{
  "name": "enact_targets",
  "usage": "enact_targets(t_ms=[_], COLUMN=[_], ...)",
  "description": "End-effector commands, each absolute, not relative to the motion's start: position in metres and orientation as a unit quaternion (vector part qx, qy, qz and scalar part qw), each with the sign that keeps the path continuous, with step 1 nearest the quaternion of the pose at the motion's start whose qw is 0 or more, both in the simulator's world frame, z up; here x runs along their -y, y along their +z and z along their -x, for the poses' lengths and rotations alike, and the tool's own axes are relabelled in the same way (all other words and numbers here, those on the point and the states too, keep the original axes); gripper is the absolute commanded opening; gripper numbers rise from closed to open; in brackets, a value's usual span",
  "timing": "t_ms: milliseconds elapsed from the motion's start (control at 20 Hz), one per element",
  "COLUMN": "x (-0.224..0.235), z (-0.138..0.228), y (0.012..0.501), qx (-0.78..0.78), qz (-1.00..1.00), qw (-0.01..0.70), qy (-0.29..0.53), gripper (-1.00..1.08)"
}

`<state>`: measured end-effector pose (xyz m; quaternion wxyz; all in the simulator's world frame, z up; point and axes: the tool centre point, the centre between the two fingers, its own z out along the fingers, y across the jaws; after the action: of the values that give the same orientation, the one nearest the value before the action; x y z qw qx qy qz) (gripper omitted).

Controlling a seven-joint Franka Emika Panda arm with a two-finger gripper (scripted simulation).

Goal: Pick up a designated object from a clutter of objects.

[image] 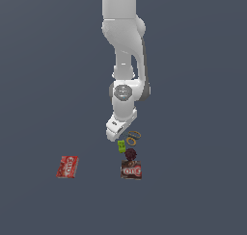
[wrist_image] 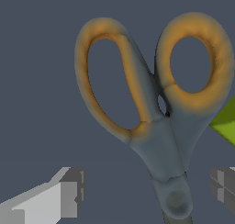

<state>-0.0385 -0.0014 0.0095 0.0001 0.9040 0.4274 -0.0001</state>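
From the exterior view the gripper (image: 117,133) hid the scissors' blades; only the orange ring handles of the scissors (image: 133,137) showed, beside the lime-green block (image: 121,145) and above the dark ball (image: 130,154). In the wrist view the blades ran out of frame, and the fingers (wrist_image: 69,191) stood wide apart either side of the pivot, touching nothing.
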Motion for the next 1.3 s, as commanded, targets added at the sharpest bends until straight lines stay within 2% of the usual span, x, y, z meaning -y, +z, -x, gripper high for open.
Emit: enact_targets(t_ms=[0,750,1250], x=[0.001,0.001,0.026], z=[0.038,0.040,0.050], y=[0.008,0.015,0.057], qx=[-0.428,-0.431,-0.430], qz=[-0.904,-0.903,-0.903], qw=[0.000,0.000,0.000], qy=[0.000,0.001,0.001], gripper=[-1.00,-1.00,-1.00])
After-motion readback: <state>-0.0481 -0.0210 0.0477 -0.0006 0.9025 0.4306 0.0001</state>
